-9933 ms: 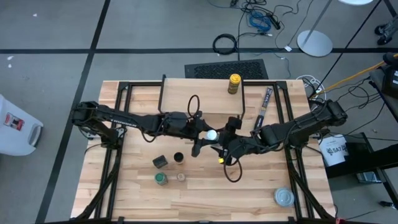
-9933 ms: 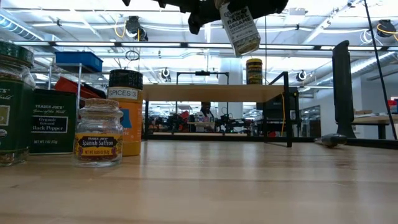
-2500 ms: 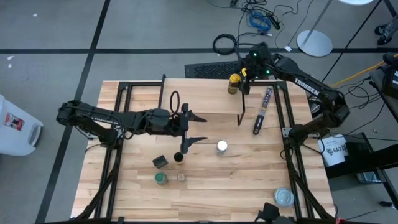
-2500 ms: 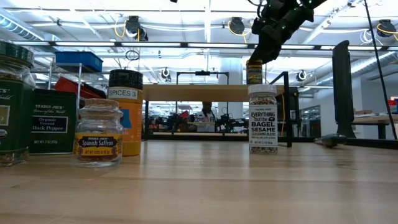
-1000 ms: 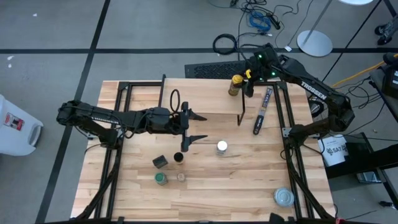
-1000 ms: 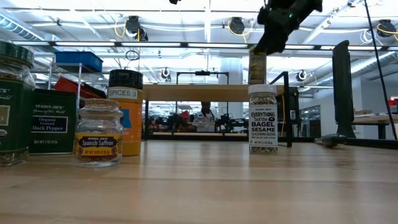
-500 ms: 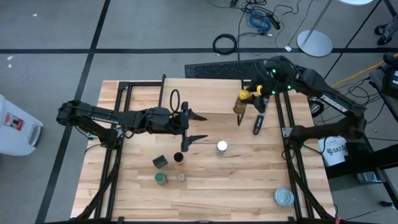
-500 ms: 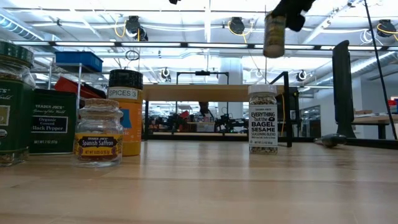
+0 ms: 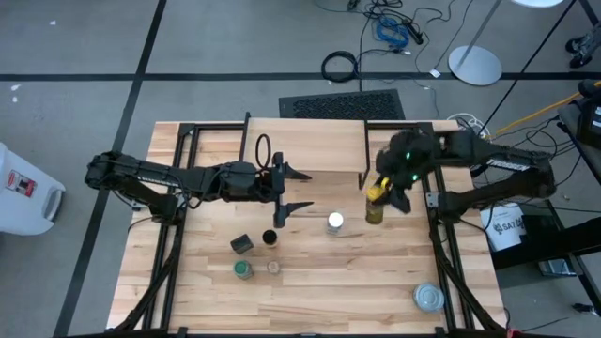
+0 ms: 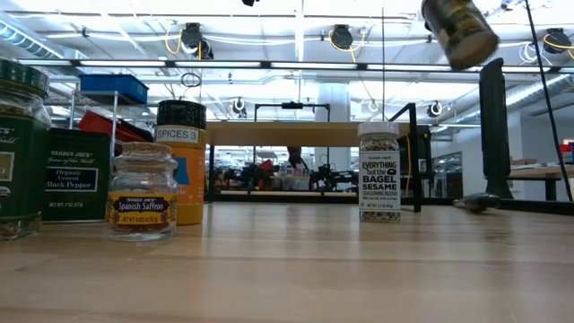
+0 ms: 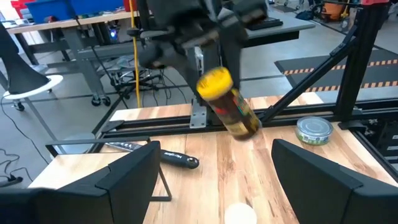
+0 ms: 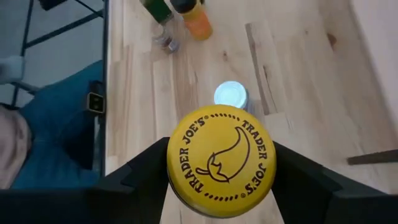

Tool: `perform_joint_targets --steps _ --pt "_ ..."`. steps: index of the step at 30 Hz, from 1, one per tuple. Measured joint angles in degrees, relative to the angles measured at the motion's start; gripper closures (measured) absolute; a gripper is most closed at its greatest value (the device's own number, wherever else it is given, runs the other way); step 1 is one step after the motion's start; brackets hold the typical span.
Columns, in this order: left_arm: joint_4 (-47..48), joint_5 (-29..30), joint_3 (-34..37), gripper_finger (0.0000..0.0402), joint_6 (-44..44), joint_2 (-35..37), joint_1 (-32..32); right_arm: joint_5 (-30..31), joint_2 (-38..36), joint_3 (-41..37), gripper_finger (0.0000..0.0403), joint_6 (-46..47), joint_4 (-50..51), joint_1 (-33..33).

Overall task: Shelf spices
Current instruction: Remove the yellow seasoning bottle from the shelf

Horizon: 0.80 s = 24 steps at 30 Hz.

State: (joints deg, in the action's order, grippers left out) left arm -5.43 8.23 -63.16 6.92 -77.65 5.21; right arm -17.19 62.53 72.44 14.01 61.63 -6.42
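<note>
Since a moment ago, the right gripper (image 9: 380,191) has carried the yellow-lidded jar (image 9: 375,205) off the shelf (image 9: 305,150), and from above it now hangs tilted just beside the white-lidded jar (image 9: 335,222), while the left gripper (image 9: 285,192) waits spread on that jar's other side. Low down, the yellow-lidded jar (image 10: 459,31) floats tilted above the white-lidded jar (image 10: 379,171). The right wrist view shows the fingers (image 12: 143,171) pinching the yellow lid (image 12: 221,159) from both sides.

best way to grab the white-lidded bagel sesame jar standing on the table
Grip the bagel sesame jar across its straight round body just below the white lid, coming from above. It stands upright with bare table all around, so the fingers can drop down either side.
</note>
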Motion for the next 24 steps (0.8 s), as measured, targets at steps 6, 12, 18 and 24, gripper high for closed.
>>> perform_joint_targets --steps 6,12,18,24 --pt "-0.02 0.45 0.00 0.0084 0.00 0.04 0.00 10.01 0.03 -8.52 0.0174 5.93 -9.21 10.23" --pt "-0.03 1.26 0.00 0.0084 0.00 0.04 0.00 22.43 0.07 -18.80 0.0175 10.56 -19.57 17.21" --pt "-0.08 2.11 0.00 0.0084 -0.02 0.07 0.00 30.58 0.08 -27.76 0.0175 15.34 -30.09 21.65" --pt "-0.10 2.80 0.00 0.0084 -0.01 0.07 -0.04 34.76 0.35 -33.20 0.0176 19.59 -35.60 24.97"
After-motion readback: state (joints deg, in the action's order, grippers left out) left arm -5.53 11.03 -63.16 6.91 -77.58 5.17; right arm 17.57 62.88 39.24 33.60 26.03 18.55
